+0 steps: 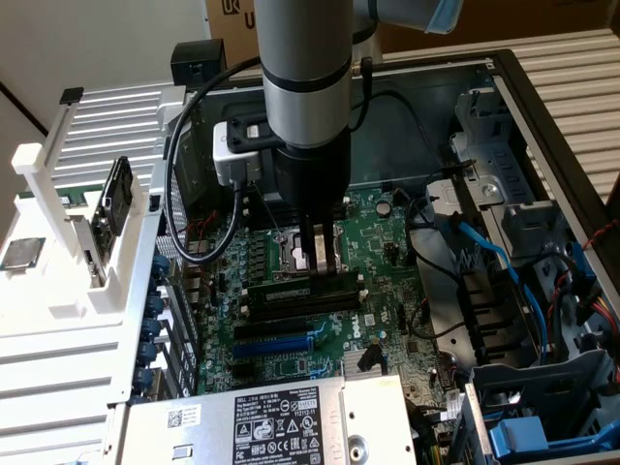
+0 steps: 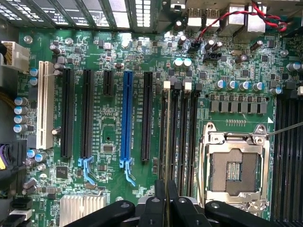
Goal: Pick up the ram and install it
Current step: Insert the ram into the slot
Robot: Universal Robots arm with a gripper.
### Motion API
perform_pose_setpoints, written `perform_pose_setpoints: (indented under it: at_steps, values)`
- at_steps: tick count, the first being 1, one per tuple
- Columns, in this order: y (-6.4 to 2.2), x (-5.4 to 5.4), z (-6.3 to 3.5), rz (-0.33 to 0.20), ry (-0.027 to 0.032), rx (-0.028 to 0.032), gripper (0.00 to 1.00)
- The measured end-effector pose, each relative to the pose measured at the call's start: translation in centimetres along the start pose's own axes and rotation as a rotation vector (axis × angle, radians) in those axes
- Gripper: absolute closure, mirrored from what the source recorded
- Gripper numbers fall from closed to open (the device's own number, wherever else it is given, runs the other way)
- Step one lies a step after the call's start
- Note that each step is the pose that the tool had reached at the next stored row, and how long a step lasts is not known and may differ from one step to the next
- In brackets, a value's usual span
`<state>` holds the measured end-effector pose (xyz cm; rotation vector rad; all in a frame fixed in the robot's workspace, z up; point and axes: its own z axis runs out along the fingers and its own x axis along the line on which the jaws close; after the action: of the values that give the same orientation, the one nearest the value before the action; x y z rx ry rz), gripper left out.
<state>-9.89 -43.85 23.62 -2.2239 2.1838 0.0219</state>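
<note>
Robot gripper (image 1: 320, 263) over open PC case | fingers (image 2: 177, 208) nearly together, pinching top edge of ram (image 2: 166, 137) | ram stands on edge in memory slot near mobo (image 2: 110, 125) centre, just beside CPU socket (image 2: 235, 165)

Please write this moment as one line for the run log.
gripper | jaws shut on ram | ram on edge at memory slots | beside CPU socket | seated: cannot tell

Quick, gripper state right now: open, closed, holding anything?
Gripper: closed on the ram, which stands edge-on at the memory slots.
</note>
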Motion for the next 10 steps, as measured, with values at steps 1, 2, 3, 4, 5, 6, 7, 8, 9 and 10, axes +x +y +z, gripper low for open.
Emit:
perform_pose_setpoints:
  at_steps: [1, 2, 3, 4, 5, 6, 7, 8, 9, 10]
  values:
    - [0.00, -0.04, 0.00, 0.000, 0.0001, 0.0000, 0.87]
    - [0.00, -0.08, 0.01, 0.000, 0.0000, 0.0000, 0.87]
    - [0.00, -0.11, 0.02, 0.000, 0.0001, -0.0001, 0.87]
    - [0.00, -0.11, 0.01, 0.000, 0.0001, -0.0001, 0.87]
    - [0.00, -0.11, 0.01, 0.000, 0.0002, -0.0001, 0.87]
    - [0.00, -0.11, 0.01, 0.000, 0.0003, -0.0001, 0.87]
    - [0.01, -0.11, 0.02, 0.000, 0.0002, -0.0001, 0.87]
    - [0.05, -0.12, 0.03, 0.001, 0.0001, -0.0001, 0.87]
    - [0.10, -0.12, 0.07, 0.001, 0.0002, -0.0001, 0.87]
    - [0.12, -0.11, 0.08, 0.001, 0.0002, -0.0001, 0.87]
